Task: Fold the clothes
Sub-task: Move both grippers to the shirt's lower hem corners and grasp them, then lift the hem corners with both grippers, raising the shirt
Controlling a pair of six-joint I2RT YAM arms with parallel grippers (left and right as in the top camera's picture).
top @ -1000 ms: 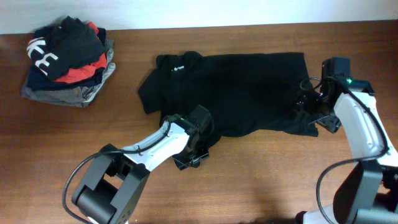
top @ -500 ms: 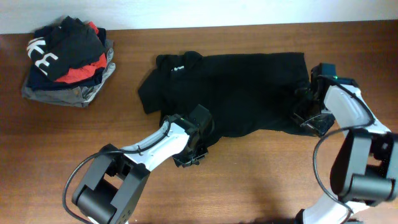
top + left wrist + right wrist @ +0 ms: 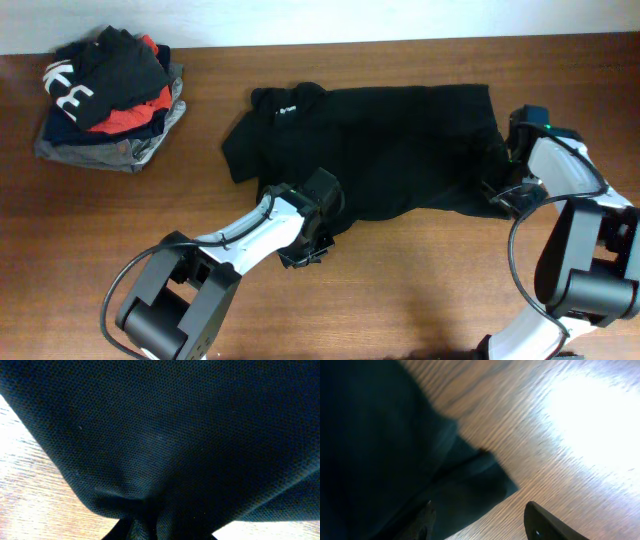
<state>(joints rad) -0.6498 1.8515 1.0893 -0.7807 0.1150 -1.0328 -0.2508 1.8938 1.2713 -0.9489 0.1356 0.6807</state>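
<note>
Left pincer (image 3: 308, 245) is sitting at the near edge of the black top (image 3: 400, 140) in the overhead view, its white arm reaching in from the near-left. Right pincer (image 3: 500, 192) is resting at the top's right end, low on the near corner. The top is lying spread across the middle of the table (image 3: 420, 290), long side running left to right, with the collar and a small white logo (image 3: 287, 106) at its left end. A pile of folded garments (image 3: 105, 95) in red, navy, grey and black is sitting well apart at the far-left corner.

Left wrist view: black fabric (image 3: 175, 435) is filling nearly the whole frame and puckering to a tight pinch at the bottom centre, right where the pincer is. So the left pincer is reading as narrow and clamping a fold of the top. Its fingers are barely showing. Bare wood (image 3: 30, 490) is showing at the left edge.

Right wrist view: the right pincer's fingers (image 3: 547, 527) are standing apart, jaws wide and gripping nothing. A corner of the top (image 3: 380, 450) is lying flat on the wood (image 3: 560, 435) and poking into the gap. The left finger is sitting over the fabric and the right one over bare table.
</note>
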